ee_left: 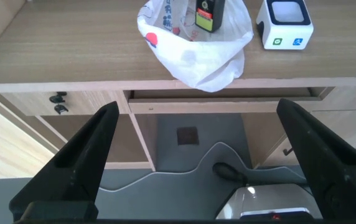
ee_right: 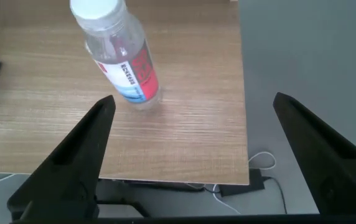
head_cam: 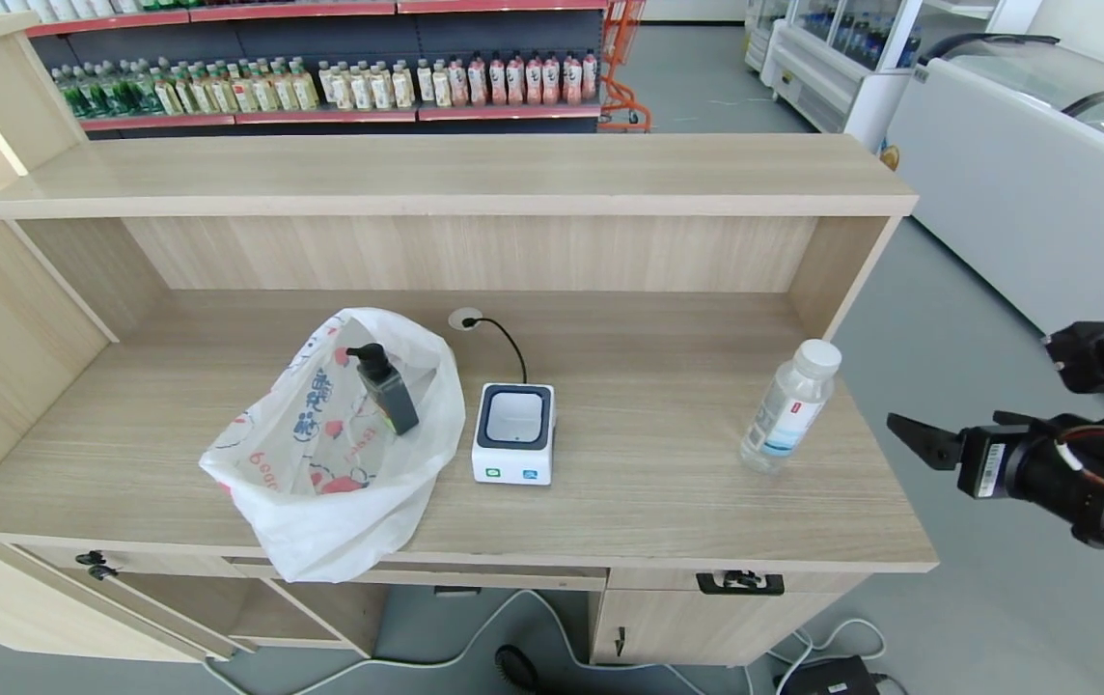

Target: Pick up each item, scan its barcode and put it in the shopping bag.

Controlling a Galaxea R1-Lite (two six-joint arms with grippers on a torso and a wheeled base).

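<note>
So the water bottle (head_cam: 788, 410) is a clear, ribbed plastic one with a white screw cap and a red-and-blue label. It stands on its base with the cap up, so the long axis runs vertical, and it's close to the right edge of the pale wood-grain worktop (head_cam: 648, 386). The right gripper (ee_right: 190, 115) hangs off that right edge over the grey floor, near the bottle but not touching it. Its black wedge-shaped fingers (ee_right: 72, 168) are spread wide with nothing between them. Over toward the middle sits the scanner (head_cam: 513, 432), a small white box with rounded corners and a dark-framed window on top. It has a green and a blue sticker on its front face, and a thin black cable (head_cam: 509, 343) curves back to a round hole in the wood. Just beside it on the left is the shopping bag (head_cam: 320, 463), thin crinkly white plastic with red and blue print. It's slumped with its mouth open and laps over the front edge. A dark boxy pump bottle (head_cam: 388, 391) leans inside it, pump head toward the back. The left gripper (ee_left: 198, 109) hangs out in front of the worktop's front edge, well apart from the bag, its fingers (ee_left: 78, 168) wide apart and empty too.
</note>
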